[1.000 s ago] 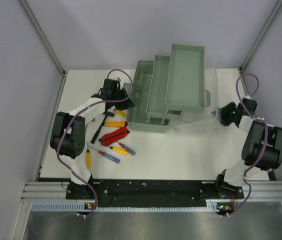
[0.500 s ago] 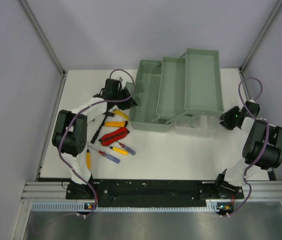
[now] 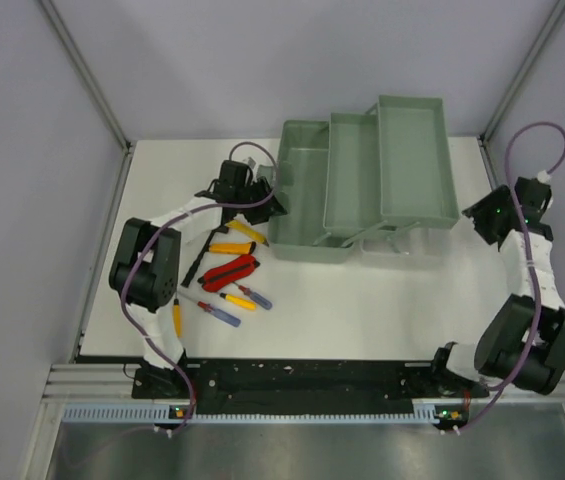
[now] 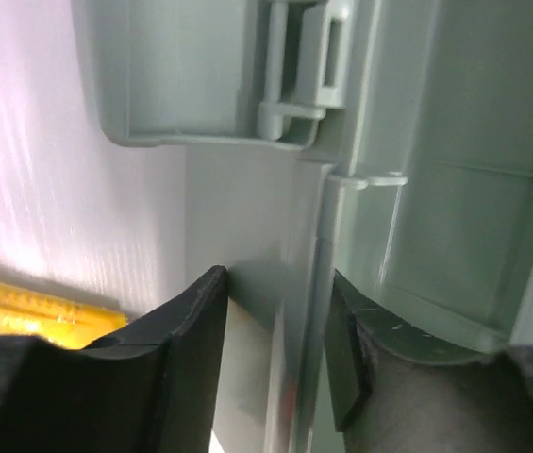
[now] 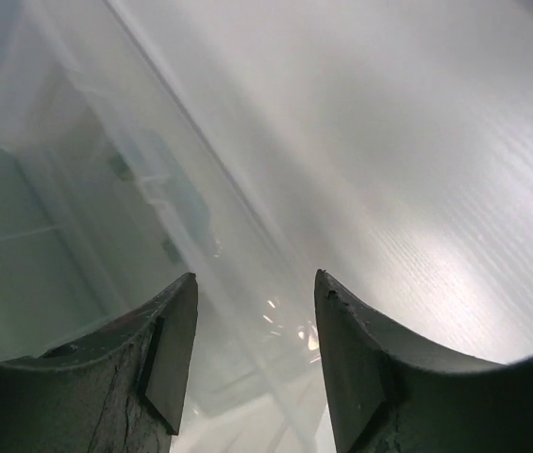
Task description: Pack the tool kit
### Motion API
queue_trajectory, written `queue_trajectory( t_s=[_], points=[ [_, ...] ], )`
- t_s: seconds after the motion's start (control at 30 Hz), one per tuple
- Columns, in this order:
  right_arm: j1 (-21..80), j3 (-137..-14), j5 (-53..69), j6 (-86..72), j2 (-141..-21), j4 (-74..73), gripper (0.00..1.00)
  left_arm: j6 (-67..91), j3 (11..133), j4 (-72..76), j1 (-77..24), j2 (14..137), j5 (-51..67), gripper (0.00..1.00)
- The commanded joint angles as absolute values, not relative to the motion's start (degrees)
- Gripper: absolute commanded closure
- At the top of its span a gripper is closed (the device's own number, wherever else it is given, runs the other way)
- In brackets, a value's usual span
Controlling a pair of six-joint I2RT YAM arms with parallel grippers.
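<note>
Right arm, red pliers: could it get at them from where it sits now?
Probably not directly. The red pliers lie far to the left; the right gripper, jaws open, sits right of the open toolbox, which stands between them. It would have to reach over or around.

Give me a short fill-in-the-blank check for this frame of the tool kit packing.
The toolbox, being let go at one wall by the left gripper, is coloured ____.
The right gripper is ____ and holds nothing.
The red-handled pliers lie on the ____, not in a tray.

Missing words: green; open; table
</note>
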State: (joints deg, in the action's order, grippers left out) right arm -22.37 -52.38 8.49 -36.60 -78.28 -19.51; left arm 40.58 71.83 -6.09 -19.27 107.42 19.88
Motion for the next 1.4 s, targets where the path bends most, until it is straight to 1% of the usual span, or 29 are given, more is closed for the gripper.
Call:
queue_trajectory(
  t_s=[0.0, 0.03, 0.1, 0.2, 0.3, 0.4, 0.47, 0.53, 0.6, 0.67, 0.77, 0.87, 1.0, 1.07, 1.13, 1.27, 1.37],
  points=[
    [-23.38, -62.56, 3.07, -30.42, -67.43, -27.76, 0.46, 40.61, 71.36, -11.58, -21.89, 106.8, 19.17, 0.46],
    [-23.64, -65.1, 3.34, -29.63, -66.37, -29.51, 0.45, 39.56, 71.98, -12.99, -21.8, 105.57, 18.29, 0.38],
    [-23.73, -68.54, 4.47, -28.92, -64.09, -32.42, 0.43, 36.14, 75.39, -17.73, -21.71, 103.54, 14.35, 0.27],
    [-23.64, -70.75, 8.68, -29.09, -60.57, -33.66, 0.41, 32.44, 79.36, -24.5, -21.62, 100.56, 8.9, 0.15],
    [-23.73, -72.85, 14.57, -27.69, -57.75, -36.29, 0.39, 30.07, 80.16, -28.73, -20.92, 96.78, 2.66, 0.06],
    [-23.64, -74.26, 19.84, -26.02, -53.71, -37.35, 0.38, 27.78, 78.58, -31.55, -19.6, 92.04, -2.62, 0.04],
    [-23.64, -75.23, 26.25, -25.14, -51.34, -37.35, 0.37, 25.59, 76.39, -32.34, -18.38, 87.47, -5.26, 0.04],
    [-23.56, -75.85, 32.84, -25.31, -49.49, -37.53, 0.37, 22.34, 73.66, -32.87, -16.88, 84.22, -7.81, 0.04],
    [-21.2, -75.68, 34.18, -25.84, -47.3, -37.44, 0.36, 19.61, 70.59, -33.66, -15.56, 82.1, -12.02, 0.08],
    [-18.03, -75.76, 34.89, -26.28, -46.32, -37.0, 0.36, 18.63, 69.0, -35.5, -14.07, 81.56, -12.66, 0.18],
    [-16.09, -76.64, 37.26, -26.63, -46.49, -37.18, 0.35, 15.75, 67.68, -37.43, -12.48, 82.96, -8.8, 0.3],
    [-13.63, -75.68, 37.97, -26.98, -46.58, -37.96, 0.34, 15.64, 66.28, -38.93, -12.48, 84.55, -10.02, 0.31],
    [-9.33, -76.11, 34.38, -24.44, -48.07, -42.18, 0.33, 17.31, 61.8, -36.74, -12.39, 85.08, -10.99, 0.33],
    [-8.26, -76.2, 32.44, -23.82, -48.34, -43.15, 0.33, 18.19, 60.39, -36.3, -12.22, 85.95, -10.73, 0.39],
    [-8.0, -75.41, 31.99, -24.08, -48.16, -43.24, 0.32, 19.07, 59.24, -35.25, -12.04, 86.48, -10.9, 0.41],
    [-7.29, -73.39, 32.96, -25.05, -48.34, -42.98, 0.32, 19.16, 57.92, -33.13, -10.9, 88.5, -8.7, 0.41],
    [-7.29, -72.77, 32.26, -25.49, -48.78, -42.45, 0.32, 18.99, 57.57, -32.87, -9.32, 89.82, -9.32, 0.41]
  ],
)
